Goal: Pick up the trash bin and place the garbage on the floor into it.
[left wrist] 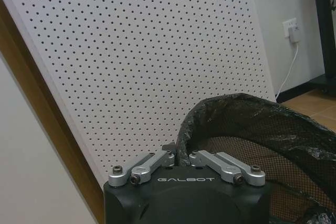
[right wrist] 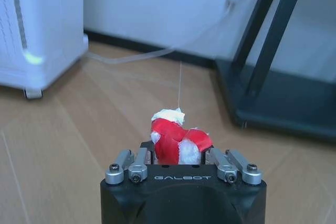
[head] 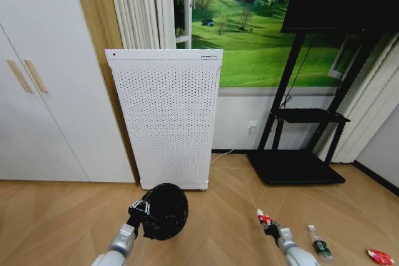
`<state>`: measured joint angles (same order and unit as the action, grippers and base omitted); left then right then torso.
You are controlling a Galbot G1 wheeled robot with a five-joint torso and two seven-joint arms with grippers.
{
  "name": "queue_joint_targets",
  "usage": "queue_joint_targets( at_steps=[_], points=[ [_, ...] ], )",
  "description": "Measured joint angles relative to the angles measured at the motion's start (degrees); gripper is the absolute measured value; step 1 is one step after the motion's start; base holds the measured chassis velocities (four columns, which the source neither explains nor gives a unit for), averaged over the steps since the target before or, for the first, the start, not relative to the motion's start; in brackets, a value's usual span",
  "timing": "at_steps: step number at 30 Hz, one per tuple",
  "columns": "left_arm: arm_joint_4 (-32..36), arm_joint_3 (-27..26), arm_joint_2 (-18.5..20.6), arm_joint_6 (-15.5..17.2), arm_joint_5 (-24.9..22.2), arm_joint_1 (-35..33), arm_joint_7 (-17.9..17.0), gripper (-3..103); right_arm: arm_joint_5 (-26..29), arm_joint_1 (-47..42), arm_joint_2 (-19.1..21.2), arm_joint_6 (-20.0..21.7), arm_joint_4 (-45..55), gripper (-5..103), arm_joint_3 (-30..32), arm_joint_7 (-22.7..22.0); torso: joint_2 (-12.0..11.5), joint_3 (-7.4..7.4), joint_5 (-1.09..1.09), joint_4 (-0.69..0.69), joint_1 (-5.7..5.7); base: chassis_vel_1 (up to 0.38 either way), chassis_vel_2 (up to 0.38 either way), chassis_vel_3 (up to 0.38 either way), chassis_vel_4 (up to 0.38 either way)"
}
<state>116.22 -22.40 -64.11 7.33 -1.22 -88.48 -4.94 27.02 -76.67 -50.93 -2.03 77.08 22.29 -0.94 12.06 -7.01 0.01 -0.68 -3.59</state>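
Low in the head view, left of centre: left gripper (head: 142, 211) clamped on the rim of the trash bin (head: 164, 211), held off the wooden floor (head: 224, 228) with its mouth tipped toward the camera. In the left wrist view, fingers (left wrist: 155, 160) pinched narrow on the rim of the trash bin (left wrist: 247, 129), black liner and mesh wall visible inside. Low in the head view, right of centre: right gripper (head: 268, 223) closed on a crumpled red-and-white wrapper (head: 264, 218); in the right wrist view, same wrapper (right wrist: 176, 140) gripped between the fingers (right wrist: 143, 157), above bare floor. Further right along the bottom edge, lying on the floor: small clear bottle (head: 320, 246) with green label, then a red crushed piece (head: 380, 256) near the lower right corner. Beyond, at centre: tall white perforated appliance (head: 167, 116) standing on the floor against the wall. To its right, a black stand (head: 299, 154) with a low shelf. At far left, white cabinet doors (head: 43, 85); upper centre, a green landscape mural (head: 249, 23).
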Motion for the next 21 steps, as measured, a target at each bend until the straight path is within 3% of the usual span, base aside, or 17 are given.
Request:
queue_joint_targets(
  at_steps=[2,4,5,7,12,18,21],
  points=[
    [0.18,0.28,0.44,0.05,-0.24,0.07,0.01,7,0.15,-1.47,0.71,-1.77,1.92,40,2.32,2.07,0.0,0.0,0.0,0.0,0.0,0.0,0.0,0.0,0.0],
    [0.5,0.54,0.99,0.09,-0.44,0.23,0.05,7,0.53,-3.78,1.68,-5.71,4.97,40,5.65,7.02,0.0,0.0,-0.01,0.01,0.0,0.0,0.0,0.0,0.0],
    [0.5,0.54,0.99,0.09,-0.44,0.23,0.05,7,0.53,-3.78,1.68,-5.71,4.97,40,5.65,7.02,0.0,0.0,-0.01,0.01,0.0,0.0,0.0,0.0,0.0],
    [0.83,0.8,1.42,0.22,-0.67,0.42,0.14,7,0.84,-6.7,2.59,-9.16,9.19,40,9.33,12.5,0.0,0.0,-0.01,0.02,0.0,0.0,0.0,0.0,0.0],
    [0.93,1.17,1.83,0.36,-0.9,1.2,0.19,7,2.6,-10.8,3.31,-12.06,16.08,40,12.93,18.25,0.0,0.0,0.0,0.01,0.0,0.0,0.0,0.0,0.0],
    [0.78,2.65,1.4,0.78,-0.87,2.12,0.19,7,4.87,-17.53,4.11,-16.51,26.99,40,17.33,29.25,0.0,0.0,-0.02,0.0,0.0,0.0,0.0,0.0,0.0],
    [0.79,2.95,1.3,0.8,-0.79,2.18,0.19,7,4.9,-18.55,4.17,-17.43,28.73,40,17.68,31.01,0.0,0.0,-0.02,0.0,0.0,0.0,0.0,0.0,0.0]
  ],
)
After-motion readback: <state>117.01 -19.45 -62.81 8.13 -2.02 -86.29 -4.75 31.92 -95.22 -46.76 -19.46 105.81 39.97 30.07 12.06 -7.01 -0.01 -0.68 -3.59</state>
